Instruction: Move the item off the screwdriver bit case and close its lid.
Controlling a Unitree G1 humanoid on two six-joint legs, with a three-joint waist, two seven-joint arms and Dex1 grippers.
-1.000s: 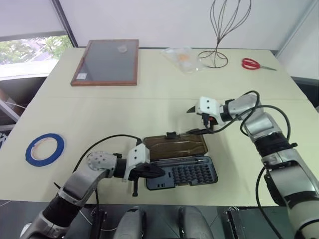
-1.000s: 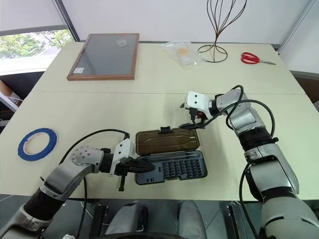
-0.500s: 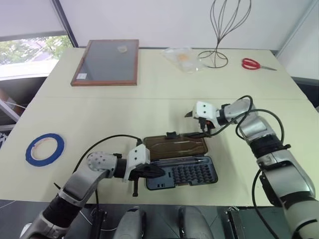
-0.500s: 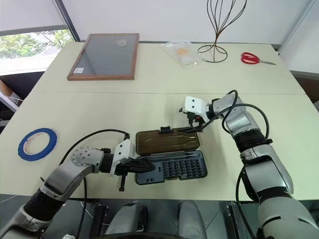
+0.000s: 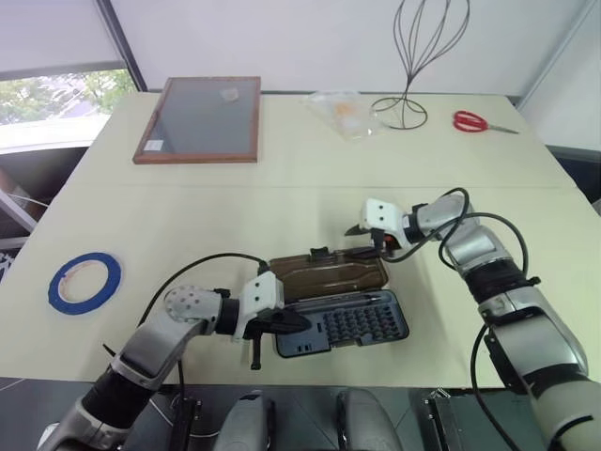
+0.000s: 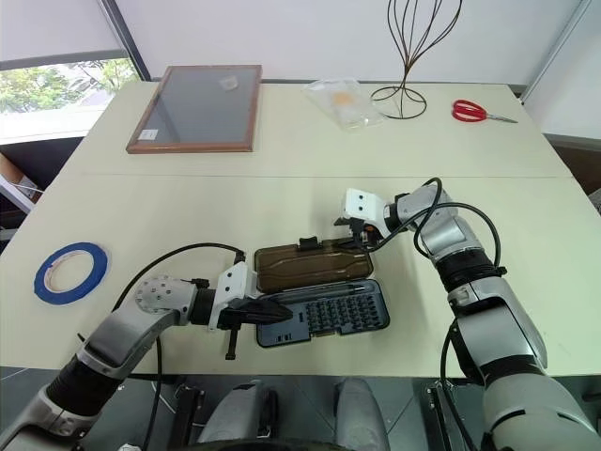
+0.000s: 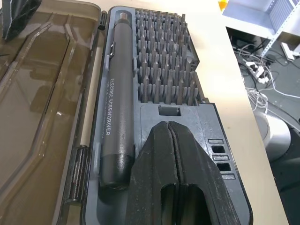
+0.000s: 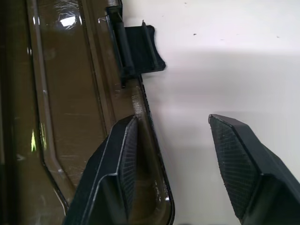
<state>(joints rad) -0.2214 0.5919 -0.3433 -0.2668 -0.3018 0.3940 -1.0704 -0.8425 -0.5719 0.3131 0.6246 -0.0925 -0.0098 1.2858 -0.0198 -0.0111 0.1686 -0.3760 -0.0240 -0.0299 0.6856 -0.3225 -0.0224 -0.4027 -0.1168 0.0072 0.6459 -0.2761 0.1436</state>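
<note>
My right gripper (image 8: 173, 164) has come down from above the table to the far right corner of the lid (image 5: 329, 274), and its fingers have narrowed from a wide spread to a partial one. They are still apart: one finger (image 8: 115, 168) rests over the lid's edge, the other (image 8: 239, 159) hangs over bare table (image 5: 282, 207) beside it, so the edge sits between them. Nothing is pinched yet. My judgement: the item is already off the case (image 5: 343, 324), since no loose object lies on tray or lid, and the step in hand is taking hold of the lid edge to fold it over.

The case lies open at the near table edge, between both arms. The lid lies flat on the far side of the tray, hinged along their shared long edge, with the clasp (image 8: 138, 49) on its far edge, just along from my right fingers.

My left gripper (image 7: 171, 173) is pressed together, holding nothing, its tips over the tray's left end beside the screwdriver (image 7: 117, 117). I judge it is placed to steady the case.
</note>
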